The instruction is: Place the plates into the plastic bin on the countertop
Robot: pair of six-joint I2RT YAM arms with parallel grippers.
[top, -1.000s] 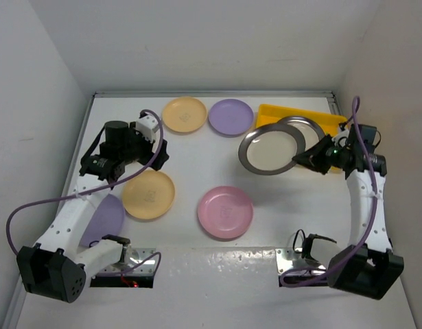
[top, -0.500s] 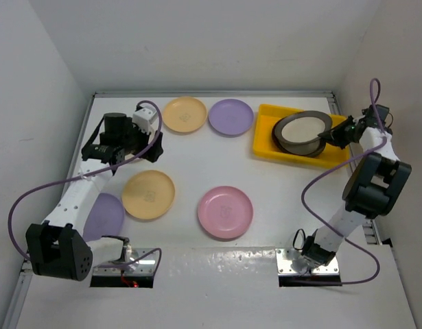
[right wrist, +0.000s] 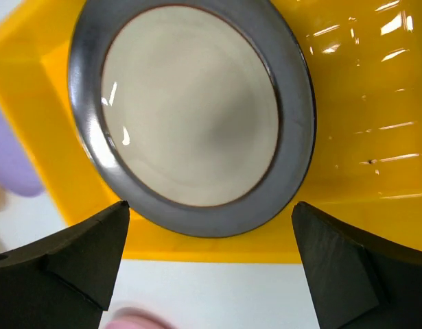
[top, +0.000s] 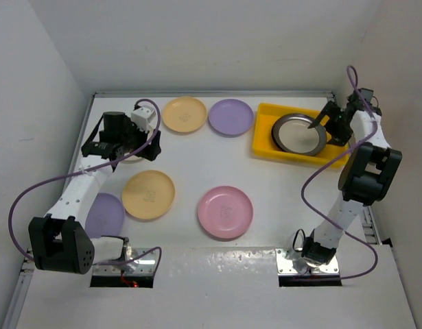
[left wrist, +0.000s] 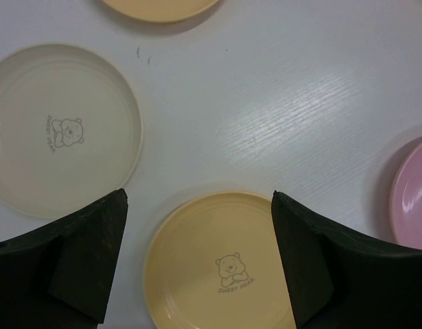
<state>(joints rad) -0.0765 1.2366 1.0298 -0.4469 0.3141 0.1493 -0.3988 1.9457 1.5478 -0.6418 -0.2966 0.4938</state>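
A dark-rimmed, cream-centred plate point(top: 299, 134) point(right wrist: 190, 110) lies in the yellow plastic bin point(top: 265, 140) point(right wrist: 361, 137) at the back right of the countertop. My right gripper point(top: 320, 123) point(right wrist: 211, 205) hovers over the plate's right edge, open, with nothing between its fingers. My left gripper point(top: 133, 144) point(left wrist: 199, 195) hangs open and empty above a cream plate point(left wrist: 60, 130) and a peach plate point(top: 148, 194) point(left wrist: 217, 267). Another peach plate point(top: 184, 114), a lavender plate point(top: 230, 116), a pink plate point(top: 226, 212) and a second lavender plate point(top: 104, 214), partly under the left arm, lie on the countertop.
White walls close in the countertop point(top: 197, 164) on the left, back and right. The right arm's purple cable point(top: 313, 185) loops over the right side. The bin's right end point(right wrist: 375, 82) holds no plate.
The right gripper carried the dark-rimmed plate over the bin, opened and let it go; the plate now lies flat there. The left gripper shifted slightly toward the back.
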